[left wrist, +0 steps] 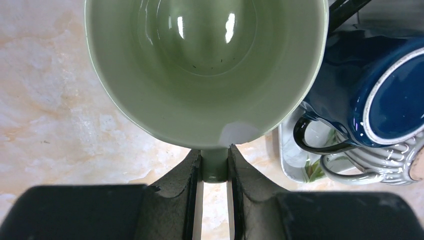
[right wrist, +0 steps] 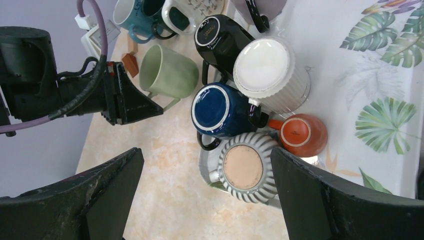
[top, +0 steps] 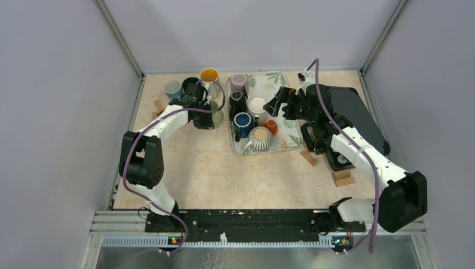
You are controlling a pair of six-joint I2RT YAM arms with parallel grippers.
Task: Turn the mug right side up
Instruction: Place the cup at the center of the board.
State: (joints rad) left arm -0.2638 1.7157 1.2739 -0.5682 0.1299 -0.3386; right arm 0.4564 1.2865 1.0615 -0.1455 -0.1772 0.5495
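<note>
Left wrist view: the green mug [left wrist: 200, 65] presents its open mouth to the camera, so it is tipped on its side and not yet upright. It sits over the tabletop [left wrist: 60, 125], just beside the left edge of the tray [right wrist: 325, 45] and close to the navy mug [left wrist: 380, 85]. Whether it rests on the surface cannot be told.

Risk, as judged: the hold is on the handle [left wrist: 215, 170] alone, which is a narrow purchase. During rotation the body's weight may pivot or slip the mug between the pads. A wide swing could also strike the navy mug or the tray rim.

Left end effector [left wrist: 215, 160]: nearly closed, clamped on that handle from both sides.

Right end effector [right wrist: 206, 165]: spread fully apart, gripping nothing, hanging above the tray beside the white mug.
</note>
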